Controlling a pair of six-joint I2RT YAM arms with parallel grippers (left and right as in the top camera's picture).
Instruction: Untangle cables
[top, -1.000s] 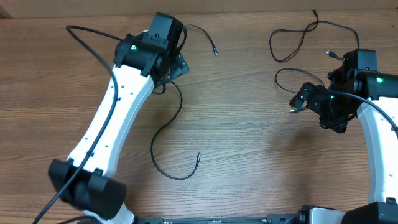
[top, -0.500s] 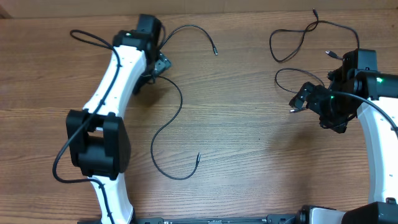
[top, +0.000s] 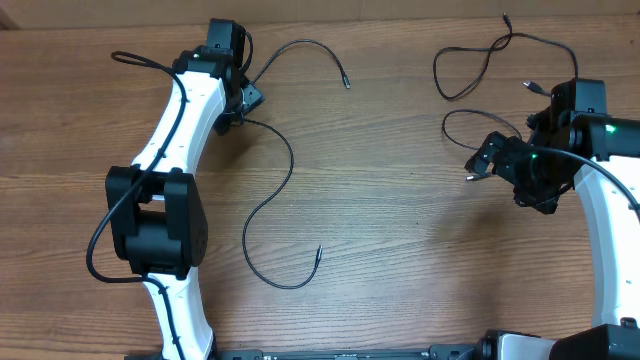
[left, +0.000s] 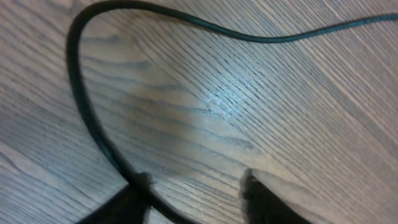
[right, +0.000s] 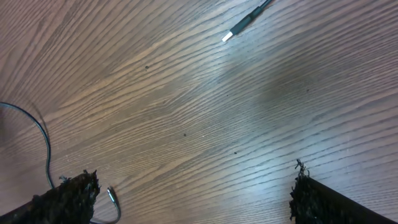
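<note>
One thin black cable (top: 285, 165) curls from my left gripper (top: 250, 97) down to a plug end (top: 317, 253), and its other end (top: 346, 84) arcs away at the back. In the left wrist view this cable (left: 81, 106) loops over the wood and passes just inside the left fingertip (left: 138, 186). My left gripper (left: 196, 186) still shows a gap of bare wood. Two more cables (top: 470, 70) lie looped at the back right. My right gripper (top: 480, 155) stands open, with a silvery plug (right: 112, 196) beside its left finger (right: 71, 193) and nothing between its fingers.
A second plug tip (right: 239, 28) lies ahead of the right gripper (right: 193, 193). The wooden table (top: 400, 250) carries only the cables. The left arm's thick wire (top: 140, 60) arches out at the far left.
My left arm has swung back and to the left, carrying its gripper along the cable, and its jaws have narrowed. The cable's far arc has stayed in place. The right arm is still.
</note>
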